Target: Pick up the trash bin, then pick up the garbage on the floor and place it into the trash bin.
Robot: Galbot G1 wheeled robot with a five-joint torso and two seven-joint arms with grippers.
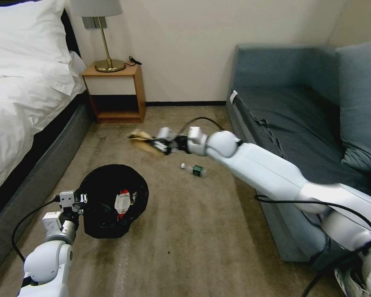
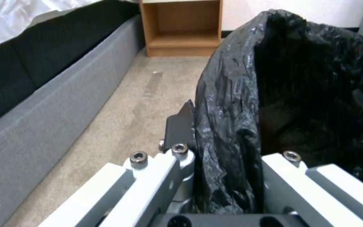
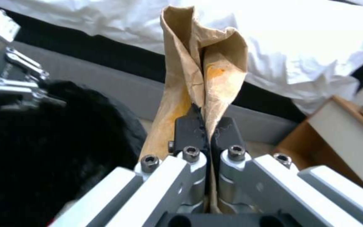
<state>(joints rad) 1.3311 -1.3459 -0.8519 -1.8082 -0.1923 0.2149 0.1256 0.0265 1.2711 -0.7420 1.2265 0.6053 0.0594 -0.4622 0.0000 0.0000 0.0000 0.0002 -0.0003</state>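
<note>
My left gripper [image 1: 79, 199] is shut on the rim of the trash bin [image 1: 113, 200]; its black bag [image 2: 274, 94] sits pinched between the fingers [image 2: 181, 126]. A red-and-white snack packet [image 1: 123, 203] lies inside the bin. My right gripper [image 1: 158, 144] is shut on a crumpled brown paper bag [image 3: 202, 69], held in the air beyond the bin, toward the nightstand. The paper bag [image 1: 141, 136] sticks out past the fingertips. A small clear bottle with a green label [image 1: 194, 169] lies on the carpet under my right forearm.
A bed [image 1: 24, 82] with a grey base runs along the left. A wooden nightstand [image 1: 115, 88] with a lamp stands at the back wall. A grey sofa [image 1: 301, 115] fills the right side. Open carpet [image 1: 193, 231] lies between them.
</note>
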